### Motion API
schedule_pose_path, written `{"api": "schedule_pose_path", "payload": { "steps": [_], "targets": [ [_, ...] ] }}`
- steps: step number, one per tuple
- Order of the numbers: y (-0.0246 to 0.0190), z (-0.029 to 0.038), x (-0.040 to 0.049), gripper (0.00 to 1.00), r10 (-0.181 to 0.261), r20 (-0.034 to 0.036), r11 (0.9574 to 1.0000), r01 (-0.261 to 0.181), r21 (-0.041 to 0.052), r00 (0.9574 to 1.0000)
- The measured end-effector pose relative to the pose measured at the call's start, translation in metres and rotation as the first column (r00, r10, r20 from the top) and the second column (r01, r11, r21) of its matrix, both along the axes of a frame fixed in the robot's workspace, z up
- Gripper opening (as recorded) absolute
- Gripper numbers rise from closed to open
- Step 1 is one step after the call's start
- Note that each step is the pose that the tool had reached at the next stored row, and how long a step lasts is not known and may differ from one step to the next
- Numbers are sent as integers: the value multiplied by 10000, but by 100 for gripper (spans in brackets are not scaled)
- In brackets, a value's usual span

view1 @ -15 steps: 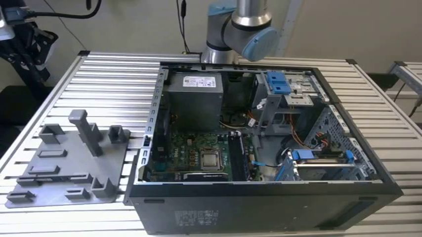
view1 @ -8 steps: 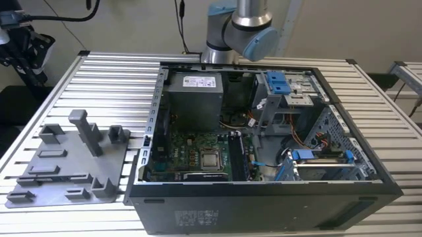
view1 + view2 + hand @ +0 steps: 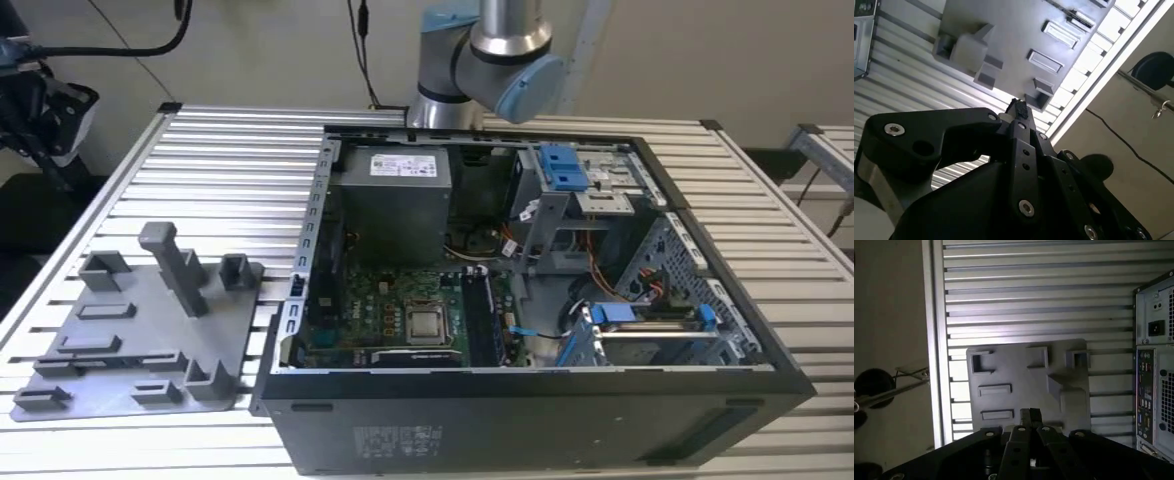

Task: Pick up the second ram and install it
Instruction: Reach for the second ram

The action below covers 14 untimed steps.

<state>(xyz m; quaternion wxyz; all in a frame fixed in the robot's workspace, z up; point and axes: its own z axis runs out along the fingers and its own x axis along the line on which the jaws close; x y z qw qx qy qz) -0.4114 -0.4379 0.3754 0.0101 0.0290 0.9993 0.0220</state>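
Observation:
In both wrist views my gripper (image 3: 1030,414) (image 3: 1017,106) hangs high above the grey plastic tray (image 3: 1019,372) (image 3: 1014,25), its two black fingers pressed together and shut with nothing between them. The tray (image 3: 134,340) lies on the slatted table at the exterior view's left, with upright posts and holders. The second ram is in its holder on the tray. Inside the open computer case (image 3: 534,395), the dark memory slots (image 3: 483,318) run beside the processor on the green motherboard (image 3: 387,300).
The arm's base and lower joints (image 3: 487,60) rise behind the case. A grey power-supply box (image 3: 391,200) fills the case's back corner, with blue-clipped drive cages (image 3: 641,320) and cables at the exterior view's right. The case's rear panel (image 3: 1154,365) stands close beside the tray.

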Motion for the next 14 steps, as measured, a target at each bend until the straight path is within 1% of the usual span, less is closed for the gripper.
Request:
{"api": "schedule_pose_path", "payload": {
  "steps": [6, 10, 14],
  "targets": [
    [-172, -8, 0, 11, 0, 0, 10000, 0, 0, 10000],
    [-313, -15, 0, 11, 0, 0, 10000, 0, 0, 10000],
    [-432, -21, 0, 11, 0, 0, 10000, 0, 0, 10000]
  ]
}}
